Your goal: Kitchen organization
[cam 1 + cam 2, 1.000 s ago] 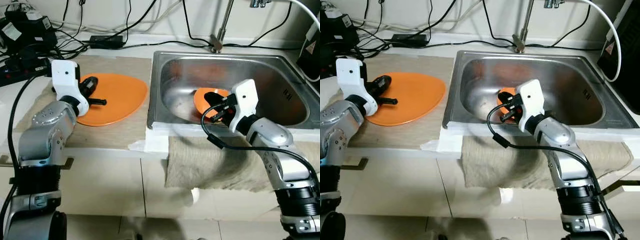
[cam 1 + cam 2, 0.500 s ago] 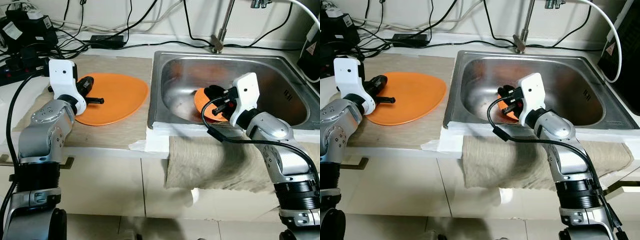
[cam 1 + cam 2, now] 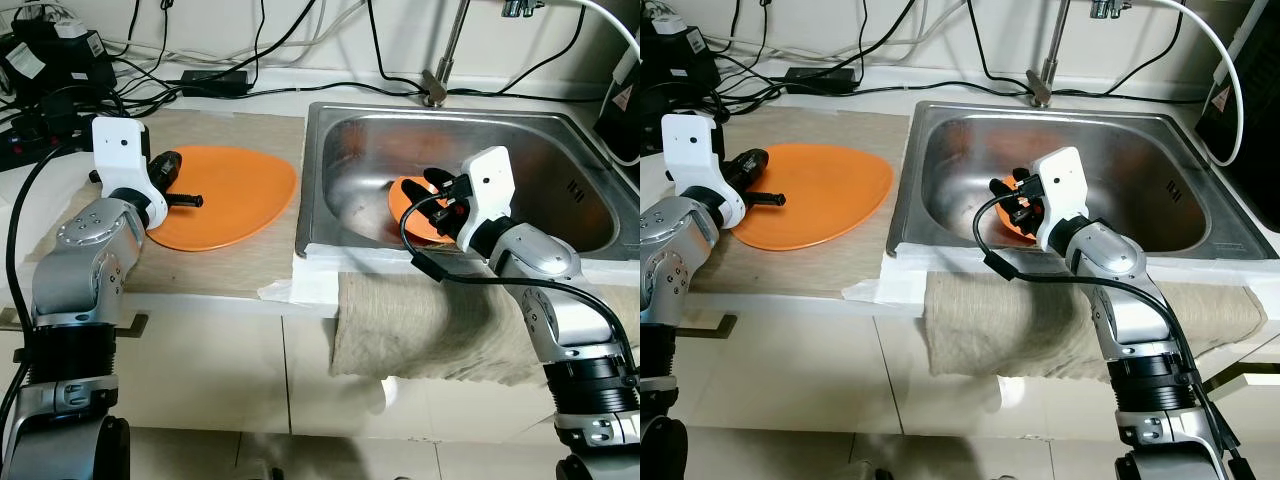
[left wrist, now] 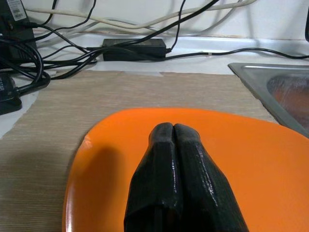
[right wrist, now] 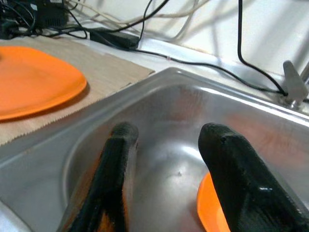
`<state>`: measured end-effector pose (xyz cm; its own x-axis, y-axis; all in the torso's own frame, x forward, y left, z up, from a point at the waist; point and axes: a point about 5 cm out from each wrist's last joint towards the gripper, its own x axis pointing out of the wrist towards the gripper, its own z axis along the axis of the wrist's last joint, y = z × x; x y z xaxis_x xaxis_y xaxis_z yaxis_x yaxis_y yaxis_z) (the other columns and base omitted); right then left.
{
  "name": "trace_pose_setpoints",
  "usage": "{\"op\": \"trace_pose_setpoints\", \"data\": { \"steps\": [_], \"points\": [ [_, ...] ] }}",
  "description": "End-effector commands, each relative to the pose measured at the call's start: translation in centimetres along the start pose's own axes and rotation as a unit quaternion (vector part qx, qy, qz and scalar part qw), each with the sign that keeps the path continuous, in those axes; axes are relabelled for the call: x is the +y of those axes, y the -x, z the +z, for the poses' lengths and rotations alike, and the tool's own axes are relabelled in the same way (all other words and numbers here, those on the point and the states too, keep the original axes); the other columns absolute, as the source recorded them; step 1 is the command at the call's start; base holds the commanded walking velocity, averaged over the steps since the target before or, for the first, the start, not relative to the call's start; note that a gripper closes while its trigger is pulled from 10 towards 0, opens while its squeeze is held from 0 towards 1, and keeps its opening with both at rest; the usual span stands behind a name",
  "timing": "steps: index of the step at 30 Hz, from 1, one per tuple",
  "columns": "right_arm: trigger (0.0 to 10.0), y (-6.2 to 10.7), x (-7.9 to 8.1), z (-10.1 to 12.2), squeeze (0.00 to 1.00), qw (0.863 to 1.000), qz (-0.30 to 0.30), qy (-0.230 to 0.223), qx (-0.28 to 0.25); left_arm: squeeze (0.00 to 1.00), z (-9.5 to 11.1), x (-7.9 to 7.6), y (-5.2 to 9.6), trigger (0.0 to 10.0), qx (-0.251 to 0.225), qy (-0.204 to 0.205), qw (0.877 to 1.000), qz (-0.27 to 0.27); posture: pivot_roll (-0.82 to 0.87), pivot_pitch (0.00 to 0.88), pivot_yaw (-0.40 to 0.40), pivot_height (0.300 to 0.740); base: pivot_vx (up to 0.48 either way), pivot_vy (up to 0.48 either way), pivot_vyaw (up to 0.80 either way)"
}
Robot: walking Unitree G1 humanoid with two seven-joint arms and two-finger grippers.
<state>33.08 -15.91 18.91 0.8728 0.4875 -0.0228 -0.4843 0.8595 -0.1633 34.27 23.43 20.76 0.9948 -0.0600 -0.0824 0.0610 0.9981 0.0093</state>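
Above the sink [image 3: 560, 150], right gripper [image 5: 169, 159] has risen.

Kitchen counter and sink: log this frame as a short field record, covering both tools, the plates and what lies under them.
left tool: shut, empty, over the large orange plate
right tool: open, above the sink, empty
large orange plate: on the beige mat, left of the sink
small orange dish: on the sink bottom, partly hidden by the right tool
cloth: draped over the sink's front edge
faucet: behind the sink
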Motion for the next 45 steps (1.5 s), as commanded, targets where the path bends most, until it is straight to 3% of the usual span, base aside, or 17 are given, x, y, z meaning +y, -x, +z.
{"op": "trace_pose_setpoints", "data": {
  "steps": [1, 6, 14, 15, 32, 38, 45],
  "points": [
    [10.0, -0.2, -0.1, 0.3, 1.00, 1.000, -0.003, 0.010, -0.006, 0.00, 0.4, 0.1, 0.1, 10.0, -0.005, -0.003, 1.000, 0.005, 0.09, 0.000, -0.014, 0.740, 0.000, 0.000, 0.00],
    [10.0, -0.1, 0.2, 0.6, 1.00, 1.000, 0.012, 0.013, -0.009, 0.00, -0.3, 0.4, 0.5, 10.0, 0.019, -0.005, 1.000, 0.000, 0.09, 0.000, -0.019, 0.740, 0.000, 0.000, 0.00],
    [10.0, 0.3, 0.2, 0.6, 1.00, 1.000, 0.015, 0.019, -0.007, 0.00, -1.4, 2.2, 0.8, 10.0, 0.064, -0.028, 0.997, 0.033, 0.08, 0.000, -0.017, 0.740, 0.000, 0.000, 0.00],
    [10.0, 0.3, 0.3, 0.6, 0.00, 1.000, 0.023, 0.019, -0.005, 0.00, -1.6, 2.4, 0.9, 10.0, 0.072, -0.039, 0.996, 0.034, 0.08, 0.000, -0.015, 0.740, 0.000, 0.000, 0.00],
    [10.0, 0.4, -0.2, 0.8, 0.00, 1.000, 0.007, 0.009, -0.007, 0.00, -2.7, 1.9, 1.1, 10.0, 0.119, -0.045, 0.992, 0.009, 0.08, 0.000, -0.010, 0.740, 0.000, 0.000, 0.00],
    [10.0, 0.4, -0.8, 2.0, 0.00, 0.999, 0.016, -0.021, -0.024, 0.00, -4.3, 3.1, 1.8, 10.0, 0.160, -0.025, 0.986, 0.036, 0.08, 0.000, -0.018, 0.740, 0.000, 0.000, 0.00],
    [10.0, 0.4, -1.0, 2.1, 0.00, 0.999, 0.014, -0.033, -0.024, 0.00, -4.9, 3.0, 1.9, 10.0, 0.136, 0.011, 0.990, 0.040, 0.08, 0.000, -0.025, 0.740, 0.000, 0.000, 0.00]
  ]
}}
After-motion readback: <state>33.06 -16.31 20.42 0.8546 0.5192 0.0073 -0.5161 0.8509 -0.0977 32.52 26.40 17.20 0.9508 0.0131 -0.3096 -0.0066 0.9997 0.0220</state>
